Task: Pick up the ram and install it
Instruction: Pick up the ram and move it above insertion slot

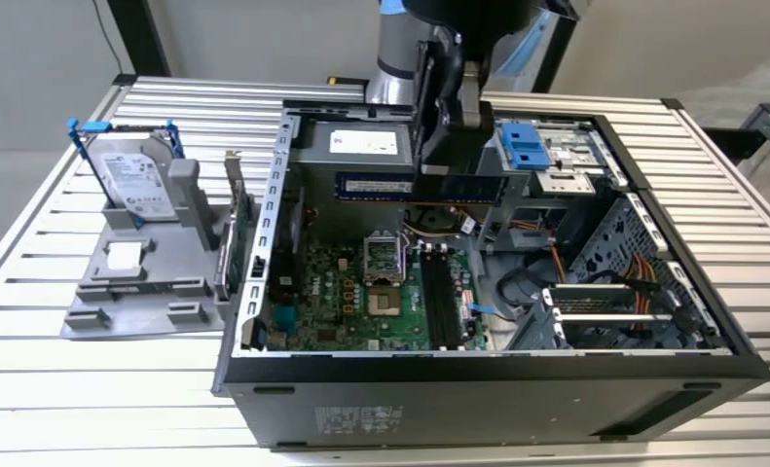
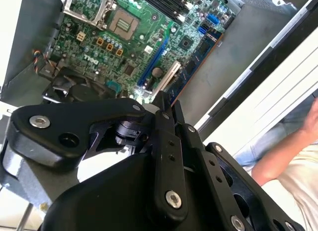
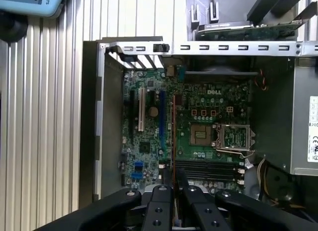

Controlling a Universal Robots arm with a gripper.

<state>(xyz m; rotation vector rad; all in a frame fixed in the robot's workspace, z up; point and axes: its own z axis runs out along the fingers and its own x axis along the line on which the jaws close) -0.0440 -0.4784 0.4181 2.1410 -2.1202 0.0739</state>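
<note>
Above the open computer case (image 1: pixel 696 321), my gripper (image 1: pixel 453 175) is shut on the ram (image 1: pixel 372 185), a slim dark blue stick held level over the green motherboard (image 1: pixel 358 302). The black memory slots (image 1: pixel 439 297) lie below, toward the right side of the board in the exterior view. In the first wrist view the ram (image 3: pixel 172 131) shows edge-on as a thin line running out from between my closed fingers (image 3: pixel 160 201), across the motherboard (image 3: pixel 203 112) and at a right angle to the memory slots (image 3: pixel 206 169). The second wrist view shows the fingers (image 2: pixel 164 131) pressed together over the motherboard (image 2: pixel 124 47).
On a grey stand (image 1: pixel 138 292) at the exterior view's left are a silver hard drive with blue clips (image 1: pixel 138 185) and a card with a metal bracket (image 1: pixel 236 229). The case holds a power supply (image 1: pixel 358 146), blue drive clips (image 1: pixel 528 146) and cables (image 1: pixel 618 282). A person's arm (image 2: pixel 293 151) is beside the table.
</note>
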